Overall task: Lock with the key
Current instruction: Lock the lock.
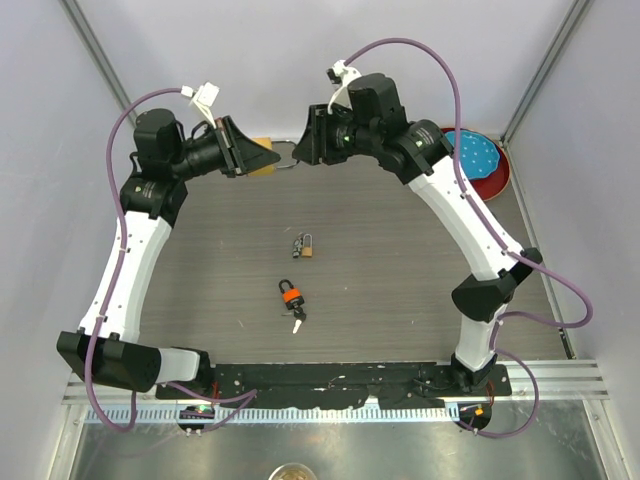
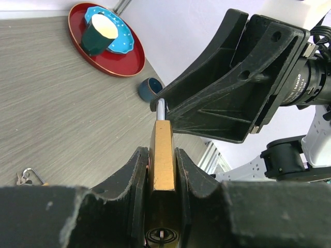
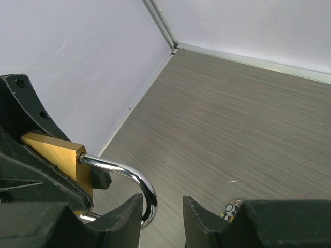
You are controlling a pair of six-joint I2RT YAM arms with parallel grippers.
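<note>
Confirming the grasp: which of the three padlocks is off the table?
The brass padlock in the left gripper; the orange padlock and the small padlock lie on the table.

Right end effector (image 3: 163, 206) seen along bottom edge; two black fingers held apart, gap left between.

Brass padlock (image 3: 58, 154) seen at left edge, body clamped between black fingers of left end effector (image 3: 36, 155).

Silver shackle (image 3: 132, 178) seen standing straight out of body and curved down toward lower centre. Bend placed in gap, just beside finger at lower left; contact not discernible.

Grey wood-grain worktop (image 3: 238, 113) spread across centre and right.

White walls (image 3: 77, 51) joined at corner near top.

Small pale object (image 3: 230, 209) partly hidden at bottom edge, not identifiable.
</note>
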